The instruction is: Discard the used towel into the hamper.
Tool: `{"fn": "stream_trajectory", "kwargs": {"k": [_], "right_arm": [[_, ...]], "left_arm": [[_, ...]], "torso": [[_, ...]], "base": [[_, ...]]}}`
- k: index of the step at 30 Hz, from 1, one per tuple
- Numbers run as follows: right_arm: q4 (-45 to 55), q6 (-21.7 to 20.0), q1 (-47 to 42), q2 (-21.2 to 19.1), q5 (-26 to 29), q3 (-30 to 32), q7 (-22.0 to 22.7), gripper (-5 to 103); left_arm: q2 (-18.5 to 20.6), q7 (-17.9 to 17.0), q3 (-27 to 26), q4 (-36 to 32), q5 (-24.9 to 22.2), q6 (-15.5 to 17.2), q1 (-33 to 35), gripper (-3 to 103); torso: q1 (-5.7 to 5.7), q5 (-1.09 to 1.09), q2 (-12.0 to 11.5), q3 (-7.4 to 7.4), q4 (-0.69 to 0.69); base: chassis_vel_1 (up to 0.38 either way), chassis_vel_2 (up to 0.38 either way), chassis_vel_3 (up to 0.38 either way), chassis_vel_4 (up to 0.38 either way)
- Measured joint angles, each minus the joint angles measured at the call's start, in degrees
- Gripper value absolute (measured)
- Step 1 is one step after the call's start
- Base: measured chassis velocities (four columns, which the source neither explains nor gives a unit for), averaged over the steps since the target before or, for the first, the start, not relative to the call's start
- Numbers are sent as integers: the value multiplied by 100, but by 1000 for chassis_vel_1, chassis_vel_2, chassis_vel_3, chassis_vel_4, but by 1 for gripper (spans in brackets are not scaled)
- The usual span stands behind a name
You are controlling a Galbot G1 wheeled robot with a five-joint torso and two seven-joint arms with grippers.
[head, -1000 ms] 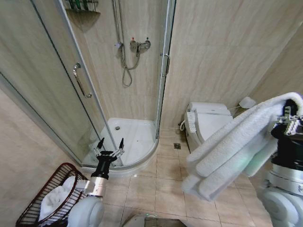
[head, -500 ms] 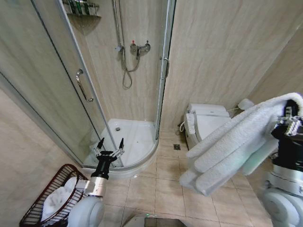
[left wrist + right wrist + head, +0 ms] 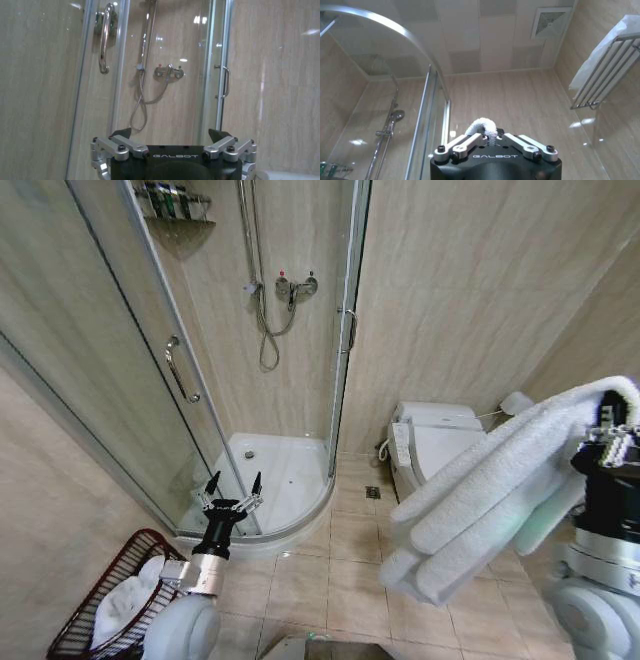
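R gripper (image 3: 612,430): raised at R side of head view, jaws clamped narrow on towel (image 3: 490,490). In R wrist view a tuft of towel (image 3: 484,127) pokes up between the closed fingers (image 3: 462,144), gripper (image 3: 492,144) pointing up toward ceiling.

Towel: white, thick, folded; hangs from R gripper in long rolls slanting down to the L, lower end in the air above floor tiles (image 3: 350,540), in front of toilet (image 3: 440,440).

L gripper (image 3: 232,485): low at L of head view, pointing up/fwd toward shower, jaws wide apart, holding nothing. L wrist view: both fingers (image 3: 121,135) spread, gripper (image 3: 170,135) facing the shower glass.

Hamper (image 3: 90,625): dark reddish-brown open weave, on floor at bottom L corner of head view, just L of L arm, against wall. White cloth (image 3: 125,605) lies inside it. Well apart from the held towel.

Shower (image 3: 280,470): curved glass enclosure w/ white tray, door (image 3: 120,380) w/ chrome handle (image 3: 180,370), mixer (image 3: 290,282) and hose on back wall, shelf (image 3: 175,205) w/ bottles up top.

Toilet: white, lid shut, btwn shower and R arm, side control panel on its L.

Rack (image 3: 602,78): chrome wall rail in R wrist view, white cloth draped on it. Ceiling vent (image 3: 550,20) nearby.
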Motion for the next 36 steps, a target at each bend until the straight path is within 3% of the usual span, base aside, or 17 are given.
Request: {"fn": "stream_trajectory", "kwargs": {"k": [36], "right_arm": [[-45,56,-35,57,3,32,-8,4]], "left_arm": [[0,0,0,0,0,0,0,100]], "torso": [[480,0,1055,572,0]], "base": [[0,0,0,0]]}}
